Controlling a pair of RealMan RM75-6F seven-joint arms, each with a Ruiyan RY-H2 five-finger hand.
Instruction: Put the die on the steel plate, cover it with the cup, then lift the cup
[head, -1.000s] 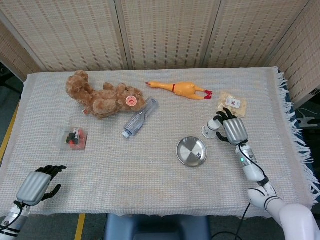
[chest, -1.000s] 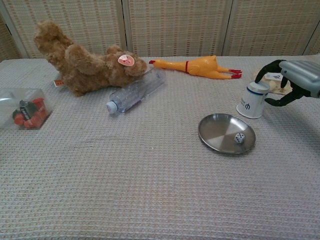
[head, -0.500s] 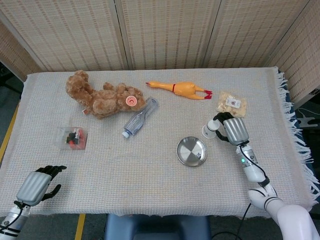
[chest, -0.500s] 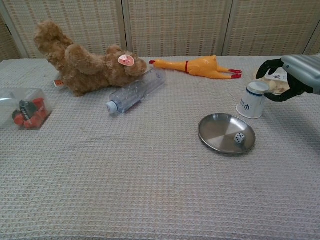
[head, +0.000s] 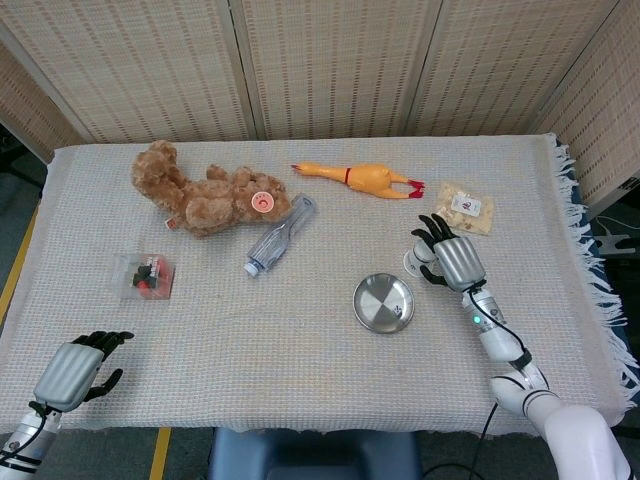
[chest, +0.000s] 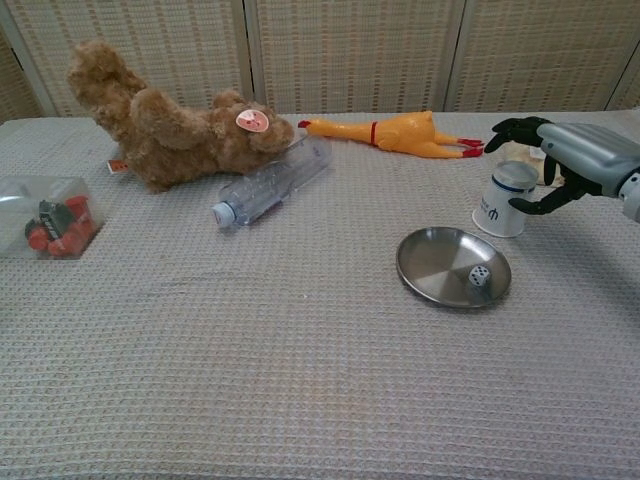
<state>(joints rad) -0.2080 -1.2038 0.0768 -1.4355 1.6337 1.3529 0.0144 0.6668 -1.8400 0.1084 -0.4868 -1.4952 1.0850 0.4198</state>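
I had the right hand (chest: 560, 165) spread, unclenched, above the upside-down cup (chest: 503, 199); the die (chest: 480, 278) lay on the steel plate (chest: 435, 258) nearby.

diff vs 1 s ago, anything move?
Only the right hand: it shifted leftward over the cup, fingers now spread above and beside it, no firm grip visible. The cup stands upside down on the cloth where it was. The die sits on the steel plate unchanged; the left hand idles at the table's near edge.
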